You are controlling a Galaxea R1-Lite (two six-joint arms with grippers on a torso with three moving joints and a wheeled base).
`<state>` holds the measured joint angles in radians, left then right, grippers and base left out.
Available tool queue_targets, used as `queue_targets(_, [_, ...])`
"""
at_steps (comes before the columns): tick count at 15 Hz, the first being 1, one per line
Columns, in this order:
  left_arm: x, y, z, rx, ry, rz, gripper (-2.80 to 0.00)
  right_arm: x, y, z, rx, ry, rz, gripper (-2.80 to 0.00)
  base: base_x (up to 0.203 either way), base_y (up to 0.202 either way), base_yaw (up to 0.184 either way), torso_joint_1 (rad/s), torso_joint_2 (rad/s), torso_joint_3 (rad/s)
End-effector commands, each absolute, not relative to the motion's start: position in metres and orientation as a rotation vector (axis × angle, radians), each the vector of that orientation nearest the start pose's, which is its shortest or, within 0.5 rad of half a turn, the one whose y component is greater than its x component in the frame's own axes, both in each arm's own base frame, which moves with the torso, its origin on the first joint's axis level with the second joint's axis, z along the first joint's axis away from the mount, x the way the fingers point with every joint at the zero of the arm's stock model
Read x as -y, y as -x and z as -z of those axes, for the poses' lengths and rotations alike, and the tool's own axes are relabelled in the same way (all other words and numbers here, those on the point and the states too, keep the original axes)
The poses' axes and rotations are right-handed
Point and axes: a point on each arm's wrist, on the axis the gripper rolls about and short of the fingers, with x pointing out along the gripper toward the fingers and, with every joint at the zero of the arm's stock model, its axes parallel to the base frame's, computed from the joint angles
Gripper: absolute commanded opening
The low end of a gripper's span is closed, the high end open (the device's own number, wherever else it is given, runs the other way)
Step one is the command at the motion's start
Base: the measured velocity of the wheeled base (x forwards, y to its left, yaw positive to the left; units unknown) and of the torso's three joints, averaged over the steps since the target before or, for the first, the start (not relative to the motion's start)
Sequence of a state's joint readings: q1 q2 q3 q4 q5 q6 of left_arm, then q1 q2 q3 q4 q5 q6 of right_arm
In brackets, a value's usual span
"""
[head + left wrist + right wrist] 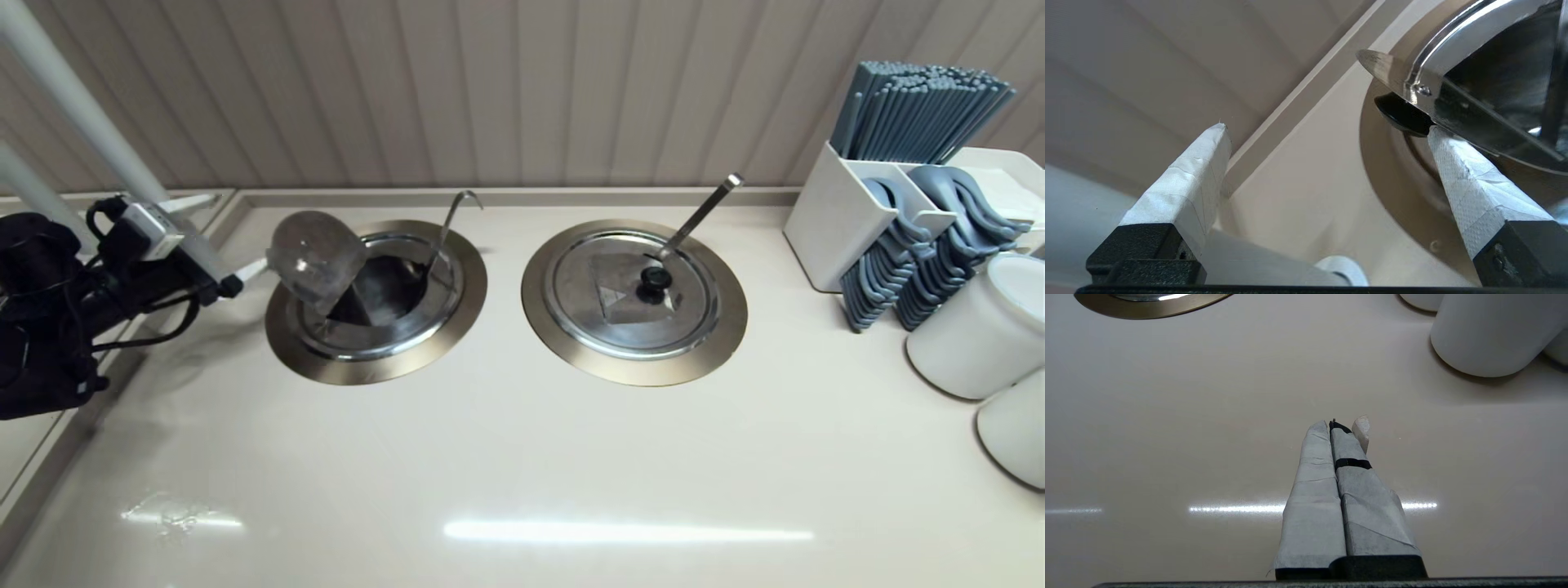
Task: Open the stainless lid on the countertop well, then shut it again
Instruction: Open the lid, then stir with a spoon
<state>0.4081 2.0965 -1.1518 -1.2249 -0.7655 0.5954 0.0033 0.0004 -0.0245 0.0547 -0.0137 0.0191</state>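
Two wells: set in the beige countertop [522, 457].
Left gripper [245, 273]: spread wide, nothing clamped; one taped finger [1474, 179] touches the knob, just left of the left well.
Round shiny stainless lid with black knob [317, 257]: tilted up on edge over the left side of the bronze-rimmed countertop well [375, 363], which lies partly uncovered.
Thin hook-ended ladle handle [451, 219]: rises from that well's far side.
Second lid with grey patch [633, 292]: flat, right of that well.
Right gripper [1342, 428]: fingers pressed together, empty, above the countertop nearer than the second well.
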Motion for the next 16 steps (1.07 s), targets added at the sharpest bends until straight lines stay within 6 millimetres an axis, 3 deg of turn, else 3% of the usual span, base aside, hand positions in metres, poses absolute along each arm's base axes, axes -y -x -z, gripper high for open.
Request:
queue_targets(1, [-0.15,-0.373,-0.188,0.33,-0.805,0.237,0.0,0.0,0.025,-0.077,-0.031,-0.02,0.01,-2.8,0.0,0.0,0.0,0.0,0.0,0.0])
queue_targets(4, [-0.151,-0.36,-0.182,0.286,-0.904,0.166,0.0,0.0,0.025,-0.077,-0.031,-0.02,0.011,-2.8,0.0,0.0,0.0,0.0,0.0,0.0])
queue_targets(6, [-0.149,-0.356,-0.191,0.303,-0.917,0.147,0.0,0.0,0.025,-0.077,-0.031,-0.02,0.011,-2.8,0.0,0.0,0.0,0.0,0.0,0.0])
queue_targets(9, [-0.148,-0.355,-0.201,0.312,-0.749,0.17,0.0,0.0,0.025,-0.077,-0.031,-0.02,0.011,-2.8,0.002,0.02,-0.005,-0.001,0.0,0.001])
queue_targets(13, [-0.141,-0.337,-0.241,0.365,-0.426,0.214,0.0,0.0,0.025,-0.077,-0.031,-0.02,0.011,-2.8,0.001,0.124,-0.011,0.0,0.0,0.002])
queue_targets(14, [-0.146,-0.336,-0.238,0.355,-0.408,0.206,0.0,0.0,0.025,-0.077,-0.031,-0.02,0.011,-2.8,0.0,0.07,-0.008,0.002,-0.01,-0.001])
queue_targets(16, [-0.155,-0.34,-0.233,0.354,-0.539,0.171,0.0,0.0,0.025,-0.077,-0.031,-0.02,0.011,-2.8,0.0,0.0,0.0,0.0,0.0,0.0])
